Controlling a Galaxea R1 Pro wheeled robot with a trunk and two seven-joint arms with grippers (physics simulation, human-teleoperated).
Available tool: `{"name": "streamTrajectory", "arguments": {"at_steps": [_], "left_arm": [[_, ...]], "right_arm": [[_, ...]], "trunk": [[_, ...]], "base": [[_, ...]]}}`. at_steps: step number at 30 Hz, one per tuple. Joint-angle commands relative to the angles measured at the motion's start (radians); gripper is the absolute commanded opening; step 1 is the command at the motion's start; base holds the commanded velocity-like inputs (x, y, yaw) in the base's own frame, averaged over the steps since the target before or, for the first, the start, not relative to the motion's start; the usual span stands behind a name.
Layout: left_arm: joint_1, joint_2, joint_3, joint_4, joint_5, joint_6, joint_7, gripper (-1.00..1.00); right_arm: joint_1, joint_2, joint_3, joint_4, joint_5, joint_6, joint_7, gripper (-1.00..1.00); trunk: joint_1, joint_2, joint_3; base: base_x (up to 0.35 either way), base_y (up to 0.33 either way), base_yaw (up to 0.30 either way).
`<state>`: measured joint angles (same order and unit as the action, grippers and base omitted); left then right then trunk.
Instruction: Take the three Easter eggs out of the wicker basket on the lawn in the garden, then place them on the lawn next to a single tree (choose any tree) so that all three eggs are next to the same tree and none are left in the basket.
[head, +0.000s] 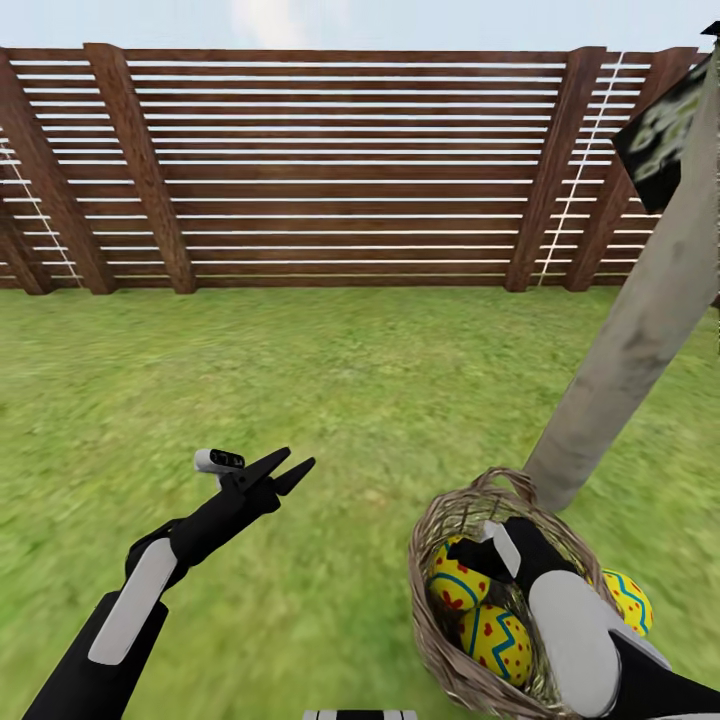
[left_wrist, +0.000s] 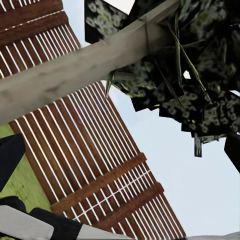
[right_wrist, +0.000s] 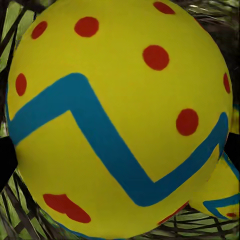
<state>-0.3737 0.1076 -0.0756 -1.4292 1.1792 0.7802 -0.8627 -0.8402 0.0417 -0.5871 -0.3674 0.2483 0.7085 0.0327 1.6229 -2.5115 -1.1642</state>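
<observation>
The right gripper (head: 478, 553) reached into the basket (head: 440, 640) at lower right, jaws straddling an egg (right_wrist: 120, 115), grip uncertain; it should close centred. The left gripper (head: 285, 472) hovered released.

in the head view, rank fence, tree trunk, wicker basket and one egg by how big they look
1. fence
2. tree trunk
3. wicker basket
4. egg
The fence stands farthest away, so its lead is safe.

Lawn (head: 330, 400) carries wicker basket (head: 432, 640) w/ eggs, just beside tree trunk (head: 630, 350); fence (head: 340, 170) behind.
</observation>
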Motion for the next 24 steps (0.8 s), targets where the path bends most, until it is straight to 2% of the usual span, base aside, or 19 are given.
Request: {"name": "streamTrajectory", "arguments": {"at_steps": [1, 3, 6, 9, 10, 11, 12, 13, 14, 15, 17, 19, 21, 24], "left_arm": [[-0.001, 0.001, -0.001, 0.000, 0.006, 0.005, 0.001, 1.00], [-0.001, 0.001, -0.001, 0.000, 0.004, 0.005, 0.001, 1.00], [-0.001, 0.001, -0.001, 0.000, 0.002, 0.005, 0.004, 1.00], [-0.001, 0.000, -0.002, 0.001, 0.000, 0.004, 0.006, 1.00], [-0.001, 0.000, -0.001, 0.001, -0.001, 0.004, 0.007, 1.00], [-0.001, 0.001, -0.001, 0.001, 0.000, 0.004, 0.007, 1.00], [-0.001, 0.003, -0.001, 0.001, 0.000, 0.004, 0.007, 1.00], [-0.001, 0.004, -0.001, 0.001, 0.000, 0.004, 0.007, 1.00], [-0.001, 0.003, -0.001, 0.001, -0.001, 0.004, 0.007, 1.00], [-0.001, 0.001, -0.001, 0.002, -0.003, 0.003, 0.008, 1.00], [-0.001, -0.001, -0.001, 0.029, -0.005, 0.002, 0.011, 1.00], [-0.002, -0.005, -0.003, 0.080, -0.007, 0.002, 0.011, 1.00], [-0.004, -0.009, -0.004, 0.089, -0.009, 0.001, 0.027, 1.00], [-0.011, -0.011, -0.005, 0.079, -0.005, 0.003, 0.147, 1.00]], "right_arm": [[0.000, -0.007, -0.007, -0.002, 0.007, 0.007, 0.012, -1.00], [0.003, -0.028, -0.007, -0.002, 0.012, 0.010, 0.042, -1.00], [0.009, -0.055, -0.005, 0.006, 0.014, 0.014, 0.049, -1.00], [0.020, -0.078, -0.003, 0.019, 0.017, 0.054, 0.077, -1.00], [0.023, -0.083, -0.002, 0.020, 0.023, 0.059, 0.103, -1.00], [0.034, -0.091, -0.001, 0.021, 0.053, 0.061, 0.136, -1.00], [0.043, -0.109, -0.001, 0.021, 0.107, 0.061, 0.198, -1.00], [0.047, -0.118, 0.000, 0.021, 0.140, 0.061, 0.254, -1.00], [0.049, -0.133, 0.000, 0.020, 0.207, 0.062, 0.352, -1.00], [0.050, -0.146, -0.001, 0.020, 0.269, 0.062, 0.422, -1.00], [0.050, -0.167, -0.002, 0.018, 0.330, 0.062, 0.533, -1.00], [0.050, -0.212, -0.002, 0.016, 0.348, 0.061, 0.647, -1.00], [0.050, -0.237, -0.001, 0.007, 0.349, 0.060, 0.744, -1.00], [0.050, -0.290, 0.002, -0.002, 0.349, 0.053, 0.937, -1.00]], "trunk": [[-0.001, 0.000, 0.003], [-0.001, 0.000, 0.011], [-0.003, 0.001, 0.022], [-0.004, 0.002, 0.034], [-0.005, 0.002, 0.038], [-0.005, 0.002, 0.042], [-0.006, 0.003, 0.046], [-0.006, 0.003, 0.050], [-0.006, 0.003, 0.053], [-0.007, 0.003, 0.057], [-0.008, 0.004, 0.065], [-0.009, 0.004, 0.073], [-0.010, 0.005, 0.080], [-0.011, 0.005, 0.092]], "base": [[0.000, 0.000, 0.000], [0.000, 0.000, 0.000], [0.000, 0.000, 0.000], [0.000, 0.000, 0.000], [0.000, 0.000, 0.000], [0.000, 0.000, 0.000], [0.000, 0.000, 0.000], [0.000, 0.000, 0.000], [0.000, 0.000, 0.000], [0.000, 0.000, 0.000], [0.000, 0.000, 0.000], [0.000, 0.000, 0.000], [0.000, 0.000, 0.000], [0.000, 0.000, 0.000]]}}
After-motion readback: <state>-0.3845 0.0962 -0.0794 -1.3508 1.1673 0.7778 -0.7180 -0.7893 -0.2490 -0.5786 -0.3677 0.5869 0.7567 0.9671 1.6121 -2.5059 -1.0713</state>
